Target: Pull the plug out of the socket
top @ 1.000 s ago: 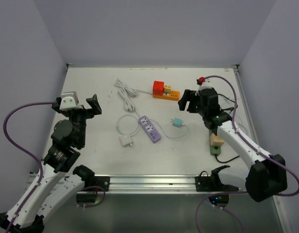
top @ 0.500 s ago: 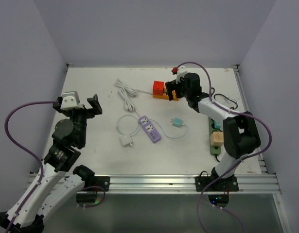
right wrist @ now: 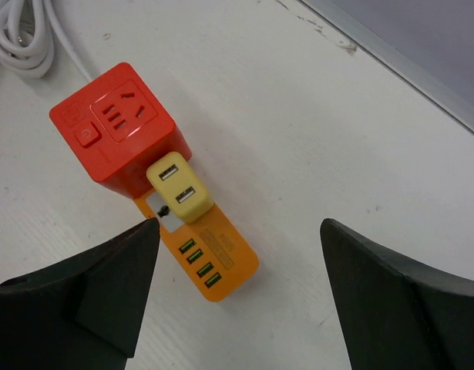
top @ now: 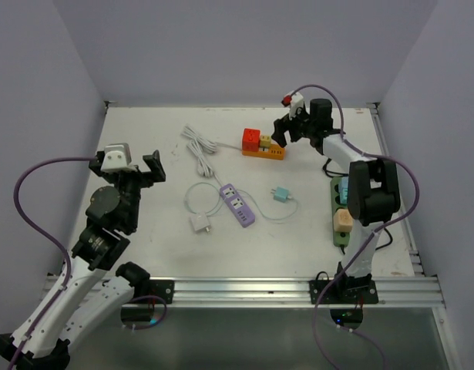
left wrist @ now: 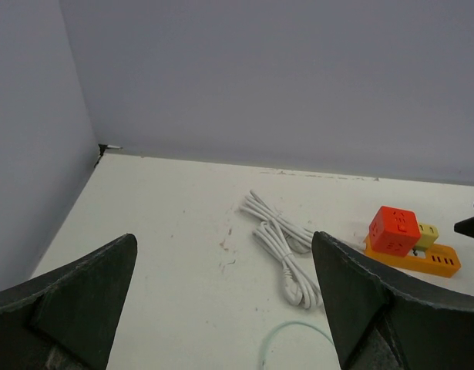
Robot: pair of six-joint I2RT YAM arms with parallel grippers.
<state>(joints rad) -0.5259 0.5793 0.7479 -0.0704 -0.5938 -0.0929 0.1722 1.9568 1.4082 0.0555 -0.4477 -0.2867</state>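
white table (top: 144, 247) first: the orange power strip (right wrist: 217, 270) lies toward the far side, right of middle. my right pincer (right wrist: 238, 225) hovers just above it, jaws wide apart, gripping nothing. my left pincer (top: 133, 162) is wide open and empty too, well apart on the left. a red cube adapter (right wrist: 117, 127) sits on the strip's end, with the small yellow plug (right wrist: 179, 189) just beside it. i reckon yellow's the target. so drop straight down, straddle it clear of the cube, squeeze, pull straight up. the strip may lift with it.
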